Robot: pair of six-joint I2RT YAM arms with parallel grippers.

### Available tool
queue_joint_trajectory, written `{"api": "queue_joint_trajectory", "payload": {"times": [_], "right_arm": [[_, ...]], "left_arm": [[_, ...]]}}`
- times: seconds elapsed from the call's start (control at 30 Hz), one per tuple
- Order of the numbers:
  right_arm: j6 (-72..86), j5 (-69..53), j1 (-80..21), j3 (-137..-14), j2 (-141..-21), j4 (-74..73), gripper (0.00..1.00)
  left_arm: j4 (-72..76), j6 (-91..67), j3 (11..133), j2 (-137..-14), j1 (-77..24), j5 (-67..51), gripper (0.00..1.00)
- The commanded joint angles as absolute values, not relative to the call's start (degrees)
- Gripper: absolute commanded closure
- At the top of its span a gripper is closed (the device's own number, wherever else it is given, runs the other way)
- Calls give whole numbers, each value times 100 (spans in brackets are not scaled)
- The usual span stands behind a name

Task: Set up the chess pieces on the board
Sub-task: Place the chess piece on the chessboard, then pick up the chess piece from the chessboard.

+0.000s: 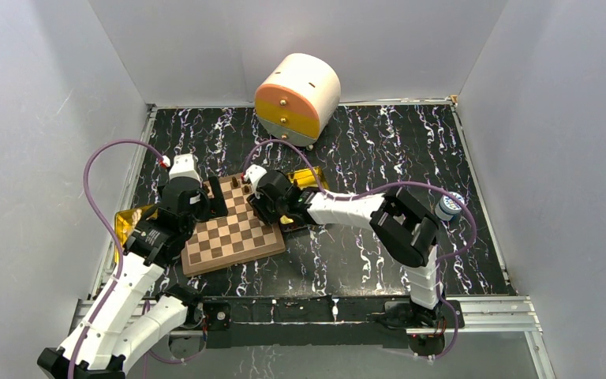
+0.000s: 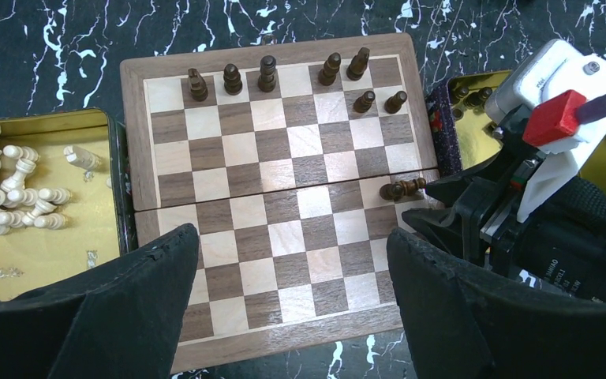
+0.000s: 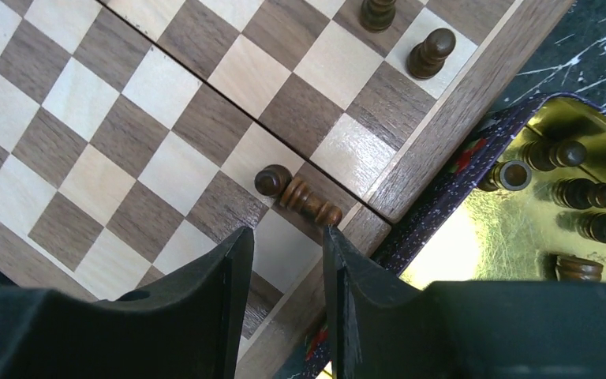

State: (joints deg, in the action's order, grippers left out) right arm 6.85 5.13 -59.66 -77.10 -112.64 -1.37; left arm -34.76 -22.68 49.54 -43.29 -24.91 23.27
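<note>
The two arms are bolted at the near edge of the black desk (image 1: 363, 264), which has white streaks on it. The board (image 1: 233, 233) lies flat on the desk in front of the left arm (image 1: 126, 284), turned a little.

The left jaws hang over the far left part of the board. Their two black fingers (image 2: 126, 316) are wide apart and there is nothing between them.

The right arm (image 1: 343, 209) reaches across to the right edge of the board. Its jaws are a little apart, and their black fingers (image 3: 205, 316) hold nothing. Just past the tips, one dark piece (image 3: 298, 195) lies on its side on the board. It is next to the right border, by the crack that runs across the middle. Its round head points out toward the right border.

Farther away, seven dark chess pieces (image 2: 267, 73) stand up on the far side of the board. Five are in the last row and two are in the row before it, near the right corner.

A gold tin (image 2: 47, 260) sits just beside the left edge of the board with a heap of white pieces (image 2: 16, 189) in it. Another gold tin (image 3: 473, 237) sits just beside the right edge, with more dark pieces (image 3: 584, 193) lying inside.

At the far edge of the desk stands a round cream box (image 1: 297, 99) with orange and yellow drawers.
</note>
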Motion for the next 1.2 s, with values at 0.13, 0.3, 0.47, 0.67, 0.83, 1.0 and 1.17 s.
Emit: {"api": "queue_joint_trajectory", "payload": {"times": [0.13,0.3,0.47,0.67,0.83,1.0,1.17], "right_arm": [[36,-306,-5776,-7510,-10801,437,51],[-351,-659,-5650,-7429,-10671,511,47],[-527,-1254,-5351,-7442,-10665,534,48],[-882,-1841,-5177,-7586,-10893,322,55],[-1199,-2018,-5173,-7742,-11062,71,55],[-1346,-2063,-5176,-7947,-11225,-145,55],[-1463,-2002,-5177,-8111,-11425,-189,54]], "left_arm": [[-3430,-2285,4891,-4306,-2461,2313,15],[-3421,-2276,4873,-4293,-2461,2302,15],[-3410,-2259,4903,-4313,-2461,2296,15],[-3401,-2246,4915,-4300,-2461,2268,15],[-3385,-2250,4881,-4293,-2461,2271,16],[-3354,-2238,4856,-4302,-2461,2252,16],[-3323,-2217,4836,-4253,-2461,2250,16]]}}
